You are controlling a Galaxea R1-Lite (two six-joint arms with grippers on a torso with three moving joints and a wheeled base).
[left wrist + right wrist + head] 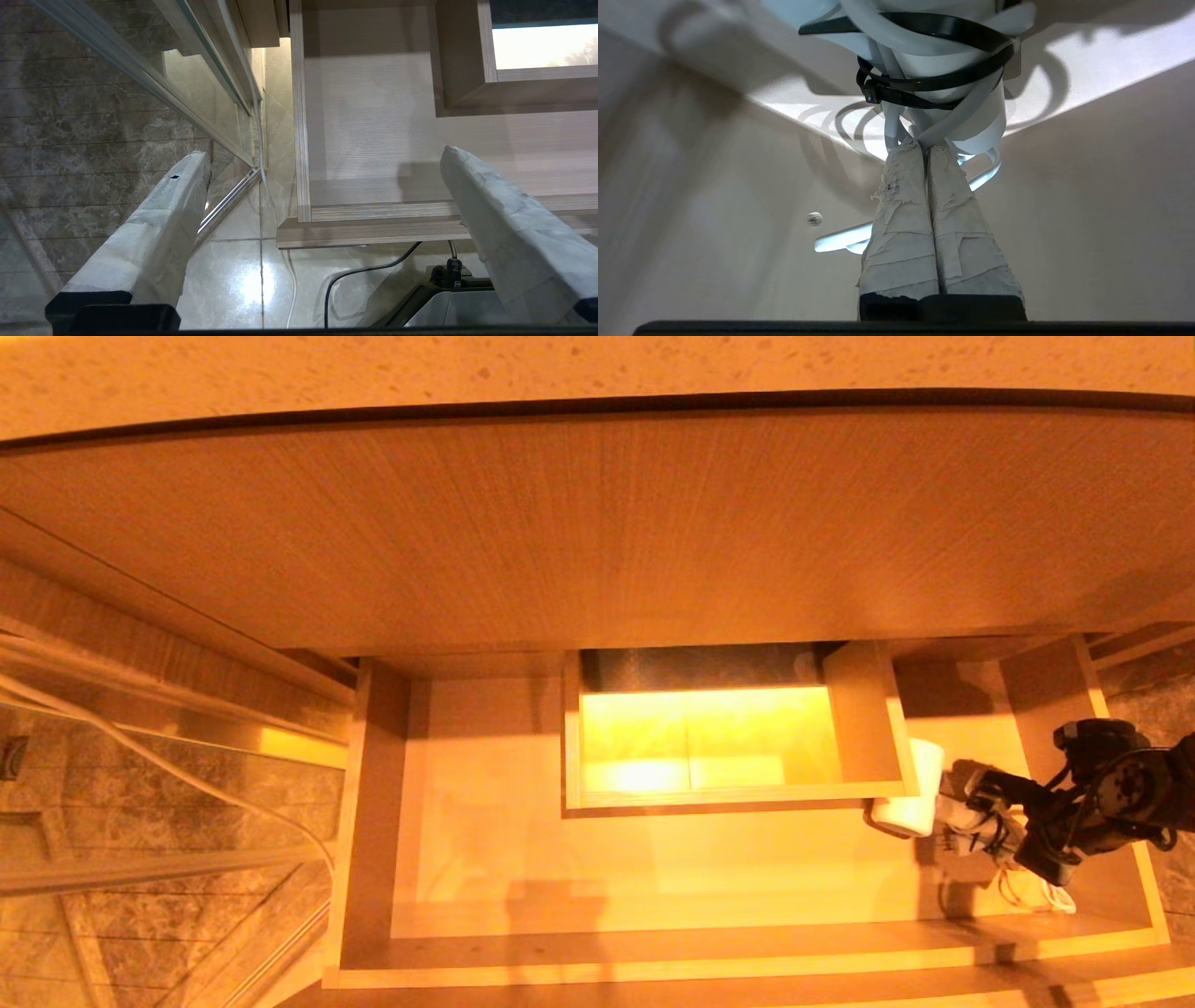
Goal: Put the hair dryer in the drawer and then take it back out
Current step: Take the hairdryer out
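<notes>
The drawer (653, 963) stands pulled out, its pale inside (373, 140) bare except at the right end. There the small white hair dryer (907, 793) lies beside the boxed cut-out (709, 737). My right gripper (962, 817) reaches in from the right. In the right wrist view its taped fingers (901, 224) are pressed together, their tips in the cord bundle strapped round the dryer's handle (948, 70). My left gripper (324, 154) hangs open and holds nothing off the drawer's front left corner, over the floor.
A tall wood-grain front panel (597, 523) and a speckled counter (560, 364) rise behind the drawer. Left of it are a glass panel (140, 747) and a white cable (187, 775). Below the drawer front lie glossy floor tiles (243, 280), a black cable (355, 275) and my base (467, 303).
</notes>
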